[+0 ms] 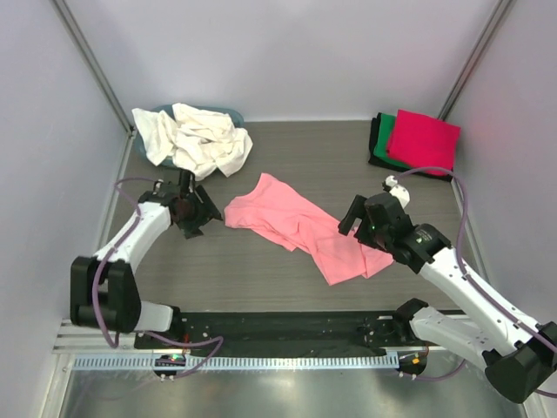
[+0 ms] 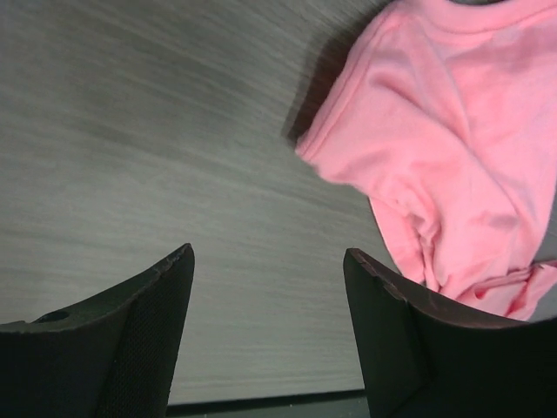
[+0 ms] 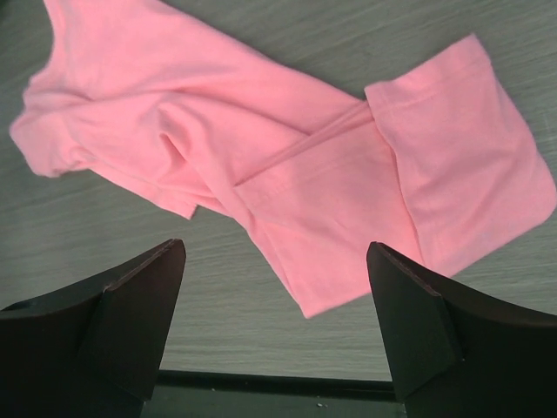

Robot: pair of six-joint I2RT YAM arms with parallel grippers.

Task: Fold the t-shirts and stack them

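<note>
**Top external view: pink shirt [image 1: 300, 228] lies rumpled between two empty grippers**

The pink shirt lies in the middle of the counter [image 1: 261, 283], running on a slant from far left to near right. It is not flat: creases cross it and one part is doubled over another. The left gripper [image 1: 202, 219] hovers just beside the shirt's far-left end with its jaws wide and nothing in them. Its wrist camera shows bare counter between the fingers, with the cloth off to the right. The right gripper [image 1: 350, 216] sits at the near-right end, also wide and empty. Its wrist camera looks down on a hem and a flap turned back on itself.

A heap of unfolded cream shirts [image 1: 196, 138] rests on a blue tub [image 1: 231, 112] at the far left. At the far right a folded magenta shirt [image 1: 424, 139] lies on a green one [image 1: 384, 144].

The step in hand looks like spreading the pink shirt before any fold. Next, each gripper likely needs to come down on its own end, pinch an edge without catching the doubled layer, and draw the cloth taut.
</note>
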